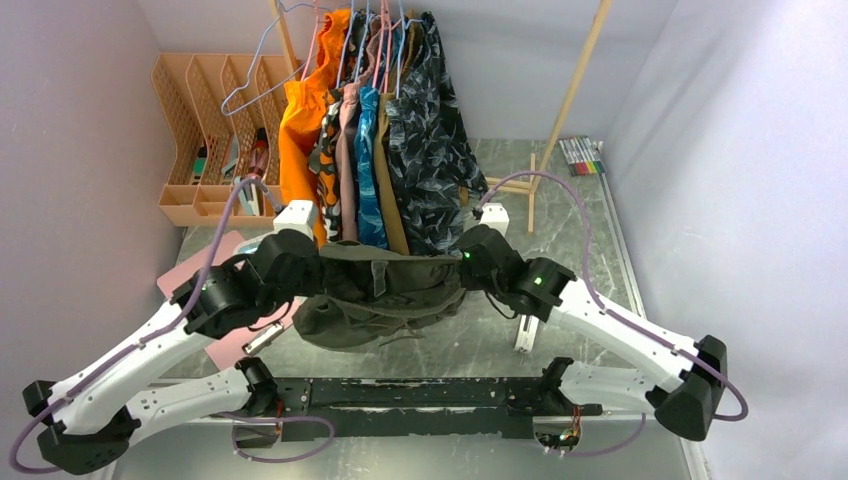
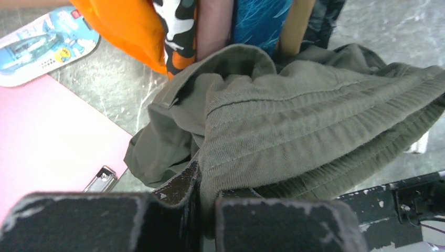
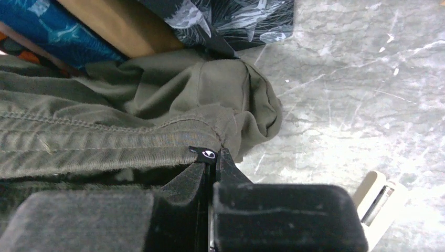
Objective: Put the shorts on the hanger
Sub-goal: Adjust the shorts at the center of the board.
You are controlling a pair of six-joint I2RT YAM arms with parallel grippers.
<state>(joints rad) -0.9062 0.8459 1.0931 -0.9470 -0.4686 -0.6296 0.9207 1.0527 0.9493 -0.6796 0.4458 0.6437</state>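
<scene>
L tool (image 1: 320, 265) & R tool (image 1: 461, 262) clamp shorts (image 1: 385, 292) waistband ends, stretched btwn.

Operator: Any lettering on record?

Inspector: You have no word or number that can be read in any view. There is one mark only: a small black tab (image 3: 203, 153) at the waistband seam of the shorts (image 3: 105, 142), directly above the tips of your right gripper (image 3: 212, 170). It bears a white rounded emblem and no letters.

Operator: And the left side?

Inspector: Well up and to the left of your left gripper (image 2: 207, 191) lies a blue packet (image 2: 47, 39). It carries printed lines and a red square at its top corner, but the print is too small for you to read.
</scene>
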